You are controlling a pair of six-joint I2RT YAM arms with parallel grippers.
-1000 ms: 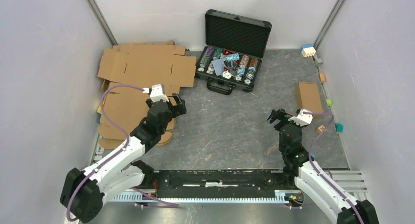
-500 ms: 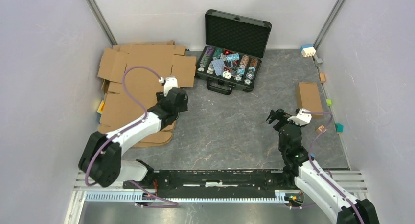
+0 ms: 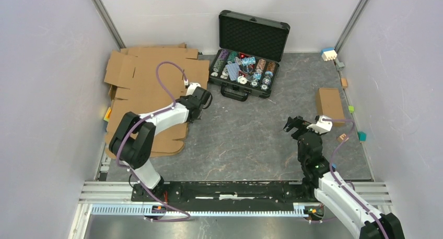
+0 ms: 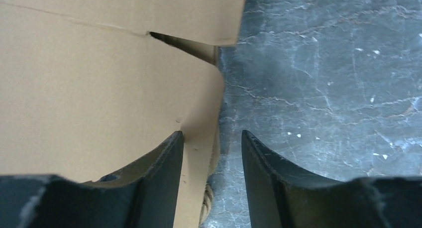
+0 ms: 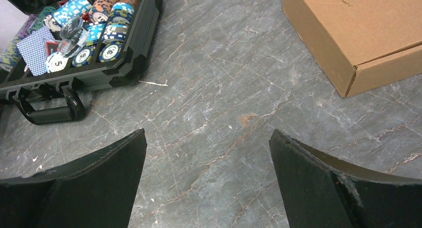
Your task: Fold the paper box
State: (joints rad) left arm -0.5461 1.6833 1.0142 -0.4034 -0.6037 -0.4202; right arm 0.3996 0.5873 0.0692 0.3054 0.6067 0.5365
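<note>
The box lies flat, upper left; its right edge meets open tabletop at centre. The left tool, arm stretched low, stands half open astride that edge, gripping nothing. The right tool, lower right, gapes empty.

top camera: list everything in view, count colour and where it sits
paper box: one flat die-cut sheet, brown, far left of the table; more cardboard shows beneath it
black case: one, black, open, far centre by the back wall
poker chips: many, mixed colours, in rows inside the case
playing cards: one stack, blue backs, inside the case
small cardboard box: one, brown, closed, right side
small blocks: several, white, orange, green, teal, along the right edge
table: one, grey marbled
left gripper: one, black, jaws apart at the paper box's right edge
right gripper: one, black, wide open over bare table, right of centre
</note>
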